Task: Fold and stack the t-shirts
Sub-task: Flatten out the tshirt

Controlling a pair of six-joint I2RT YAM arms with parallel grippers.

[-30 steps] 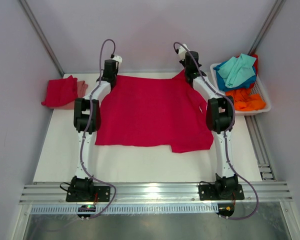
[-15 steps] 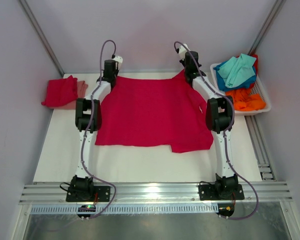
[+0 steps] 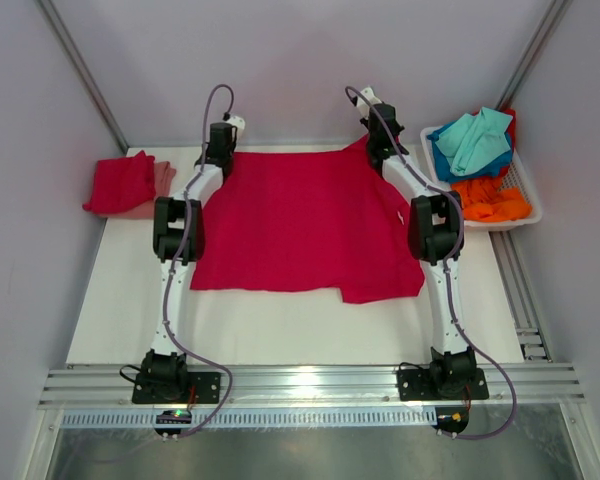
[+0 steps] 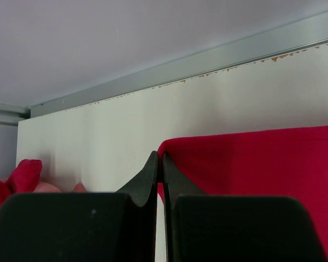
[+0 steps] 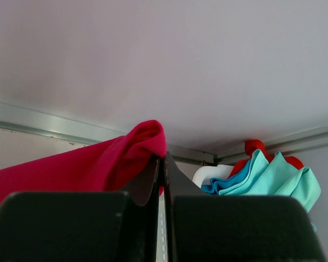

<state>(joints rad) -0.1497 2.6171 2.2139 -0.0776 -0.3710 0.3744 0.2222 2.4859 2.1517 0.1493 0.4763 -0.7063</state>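
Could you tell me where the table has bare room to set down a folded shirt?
Widest: the strip between the near hem of the crimson shirt and the arm bases. Narrower: left of the left arm, nearer than the folded pile. Crowded: the far edge, where left claw and right claw pinch the shirt.

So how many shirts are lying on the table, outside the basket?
3: a crimson shirt spread in the middle; a folded red shirt at far left, atop a pink shirt. Others may hide underneath.
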